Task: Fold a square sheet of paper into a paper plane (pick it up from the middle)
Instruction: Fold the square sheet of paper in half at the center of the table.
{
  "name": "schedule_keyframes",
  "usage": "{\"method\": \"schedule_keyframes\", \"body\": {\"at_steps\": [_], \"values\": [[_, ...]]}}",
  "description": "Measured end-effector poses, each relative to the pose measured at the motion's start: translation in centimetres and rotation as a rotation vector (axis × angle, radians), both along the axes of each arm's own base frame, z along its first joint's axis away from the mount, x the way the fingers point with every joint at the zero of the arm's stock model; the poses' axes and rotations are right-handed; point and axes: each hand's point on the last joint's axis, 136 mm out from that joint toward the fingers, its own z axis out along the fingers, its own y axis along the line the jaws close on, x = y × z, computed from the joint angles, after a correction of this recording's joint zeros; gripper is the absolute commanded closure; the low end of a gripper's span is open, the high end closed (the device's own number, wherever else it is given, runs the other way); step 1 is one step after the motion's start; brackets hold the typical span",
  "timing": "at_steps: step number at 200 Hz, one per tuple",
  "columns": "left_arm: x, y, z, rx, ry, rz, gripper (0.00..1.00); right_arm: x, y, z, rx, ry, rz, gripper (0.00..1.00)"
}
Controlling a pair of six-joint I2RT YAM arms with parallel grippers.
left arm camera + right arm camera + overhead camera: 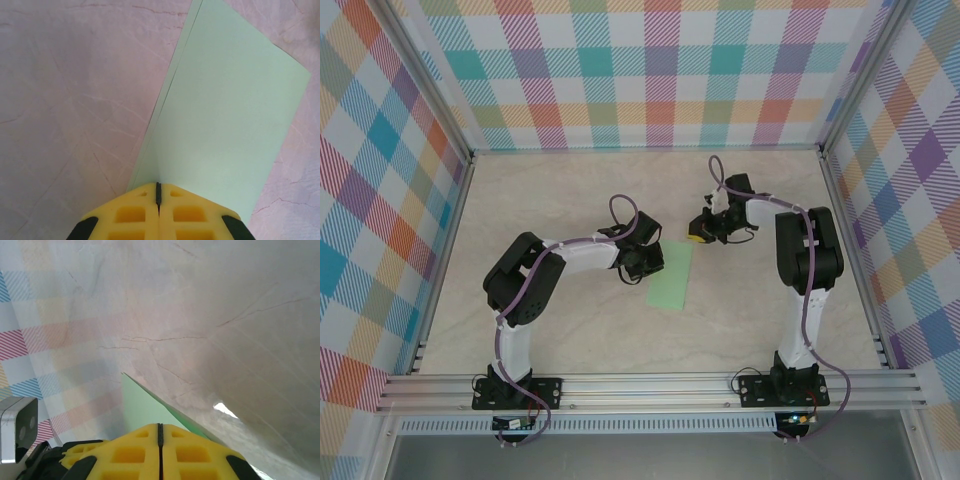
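The sheet of paper (670, 276) is light green and lies on the table folded in half into a long rectangle. My left gripper (642, 262) is shut, its yellow fingertips resting on the paper's left long side. In the left wrist view the paper (225, 120) stretches away from the shut left gripper (158, 186), with two layers showing along its left edge. My right gripper (698, 237) is shut at the paper's far right corner. From the right wrist the paper (142, 407) runs out from under the shut right gripper (160, 426); I cannot tell whether it is pinched.
The table is pale marbled stone (560, 190), boxed in by plaid walls (650, 70) at the back and both sides. An aluminium rail (650, 385) runs along the near edge, where the arm bases stand. Free tabletop lies all round the paper.
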Motion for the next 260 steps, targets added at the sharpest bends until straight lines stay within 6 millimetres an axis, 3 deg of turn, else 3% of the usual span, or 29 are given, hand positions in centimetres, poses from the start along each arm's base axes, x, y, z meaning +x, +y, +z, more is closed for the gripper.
{"method": "schedule_keyframes", "body": {"at_steps": [34,63,101,134,161,179,198,238,260], "values": [[0.0,0.0,0.0,0.002,0.000,0.001,1.00,-0.1,-0.1,-0.5,-0.007,0.010,-0.002,0.93],[0.0,0.1,0.0,0.004,-0.001,0.001,1.00,-0.8,-0.6,-2.5,-0.043,0.050,-0.010,0.93],[0.0,0.1,0.0,0.003,-0.001,0.001,1.00,-0.8,-0.7,-2.5,-0.047,0.041,-0.005,0.92],[-0.1,0.2,0.0,0.006,-0.001,0.003,1.00,-0.9,-0.9,-1.9,-0.066,0.030,-0.006,0.91],[-0.1,0.2,0.0,0.006,-0.001,0.003,1.00,-1.6,-0.7,1.0,-0.035,-0.009,-0.017,0.91],[-0.2,0.2,0.1,0.007,-0.001,0.003,1.00,-3.3,-0.4,3.2,-0.001,-0.043,-0.028,0.91],[-0.2,0.3,0.1,0.007,-0.001,0.003,1.00,-6.8,0.3,4.0,0.019,-0.042,-0.018,0.91],[-0.2,0.3,0.1,0.007,0.000,0.003,1.00,-15.7,2.7,1.1,0.016,0.085,0.071,0.90],[-0.2,0.3,0.1,0.007,0.000,0.003,1.00,-18.2,3.3,-0.3,0.004,0.143,0.097,0.90]]}}
